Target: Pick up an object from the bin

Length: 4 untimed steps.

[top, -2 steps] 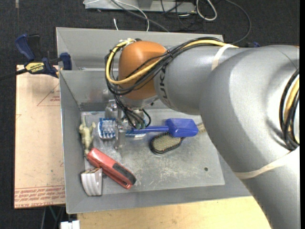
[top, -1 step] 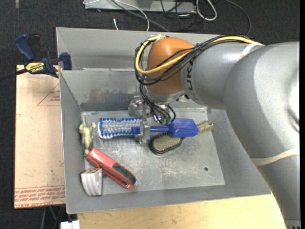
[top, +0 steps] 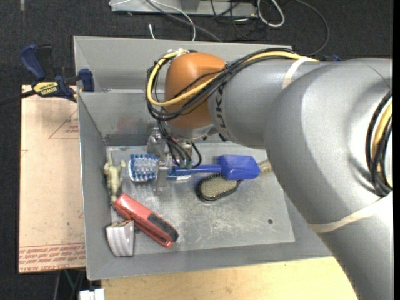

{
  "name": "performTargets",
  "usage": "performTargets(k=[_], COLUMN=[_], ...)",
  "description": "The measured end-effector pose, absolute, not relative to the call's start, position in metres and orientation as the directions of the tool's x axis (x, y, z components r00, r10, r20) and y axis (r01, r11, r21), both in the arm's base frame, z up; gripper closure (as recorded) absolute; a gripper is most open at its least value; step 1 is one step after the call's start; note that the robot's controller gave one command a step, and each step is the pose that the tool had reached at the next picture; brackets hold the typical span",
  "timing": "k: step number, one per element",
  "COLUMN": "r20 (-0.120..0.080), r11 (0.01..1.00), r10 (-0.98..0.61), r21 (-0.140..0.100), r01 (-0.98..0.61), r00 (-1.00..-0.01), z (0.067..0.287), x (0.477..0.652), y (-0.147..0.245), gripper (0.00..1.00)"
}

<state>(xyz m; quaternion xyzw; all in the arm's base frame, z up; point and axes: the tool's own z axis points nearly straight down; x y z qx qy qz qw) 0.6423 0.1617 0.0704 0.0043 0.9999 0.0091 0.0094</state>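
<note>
My gripper (top: 160,155) hangs low in the left half of the bin, under the orange wrist cover. It stands right over a blue brush (top: 236,166) that lies across the bin floor, at the narrow part between the brush's white and blue bristle head (top: 143,168) and its thick blue handle. A dark oval hairbrush head (top: 217,187) lies just right of and below the gripper, against the blue handle. A red and black handled tool (top: 145,219) lies slantwise nearer the front left.
A small cream figure (top: 112,175) rests by the left wall. A grey and white striped piece (top: 121,238) sits in the front left corner. The arm covers the bin's back right; bare floor shows at the front right.
</note>
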Motion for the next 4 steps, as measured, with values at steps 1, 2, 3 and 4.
performTargets(k=[1, 2, 3, 4], r20=[-0.019, -0.027, -0.027, -0.025], r11=[0.999, 0.985, 0.985, 1.0], r10=[-0.041, -0.171, -0.171, -0.007], r21=[0.016, 0.017, 0.017, 0.023], r01=[-0.041, -0.172, -0.172, -0.007], r00=[-0.999, -0.985, -0.985, -1.0], z=[0.07, 0.071, 0.071, 0.116], x=[0.647, 0.587, 0.587, 0.557], y=[0.142, 0.161, 0.161, 0.187], gripper=[0.0, 1.0, 1.0, 1.0])
